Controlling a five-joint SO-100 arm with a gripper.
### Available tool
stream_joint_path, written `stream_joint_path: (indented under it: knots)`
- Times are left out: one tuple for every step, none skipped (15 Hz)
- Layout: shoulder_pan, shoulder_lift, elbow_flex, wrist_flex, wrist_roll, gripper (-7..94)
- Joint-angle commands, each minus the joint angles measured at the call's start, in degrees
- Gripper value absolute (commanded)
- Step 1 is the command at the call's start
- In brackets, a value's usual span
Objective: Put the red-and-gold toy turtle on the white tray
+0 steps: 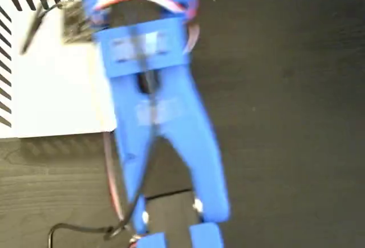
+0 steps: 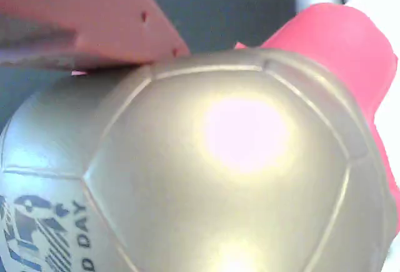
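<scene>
The blue arm (image 1: 159, 117) runs blurred down the middle of the fixed view over the dark table (image 1: 285, 117), its upper part overlapping the right edge of the white tray (image 1: 51, 88) in the upper left. In the wrist view the red-and-gold toy turtle (image 2: 206, 178) fills the frame, gold shell centre, red part at upper right, with a pink finger (image 2: 81, 22) against the shell at upper left. Only that one finger shows, so I cannot tell whether the gripper is pinching the turtle or spread.

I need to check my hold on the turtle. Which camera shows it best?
The wrist view: the turtle fills the picture, gold shell up close, its red head at upper right. In the fixed view I cannot make it out at all; the blurred blue arm covers the middle.
</scene>
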Motion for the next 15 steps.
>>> stream_joint_path:
  knots:
    - [-5.98, 6.24, 0.79, -0.44, 2.55, 0]
    - [-7.38, 5.89, 0.79, 0.18, 2.72, 0]
    - [-8.61, 4.92, -0.26, 1.23, 3.16, 0]
    - [-9.49, 3.87, -2.2, 2.02, 3.52, 0]
    - [-10.28, 2.37, -4.31, 2.9, 3.52, 0]
    - [-10.81, 0.88, -5.71, 3.25, 3.69, 0]
    - [-11.34, -0.35, -6.15, 3.25, 3.69, 0]
    - [-11.95, -1.32, -6.42, 3.25, 4.04, 0]
    - [-12.48, -2.2, -6.33, 3.25, 3.96, 0]
    - [-13.01, -3.43, -6.59, 3.08, 3.78, 0]
    - [-13.62, -5.54, -8.61, 2.99, 3.78, 0]
    - [-13.97, -7.56, -10.9, 2.81, 4.04, 0]
    - [-14.15, -9.23, -12.74, 2.2, 4.22, 0]
    - [-14.24, -11.16, -15.12, 2.02, 4.48, 0]
    - [-14.24, -13.18, -17.67, 1.93, 4.57, 0]
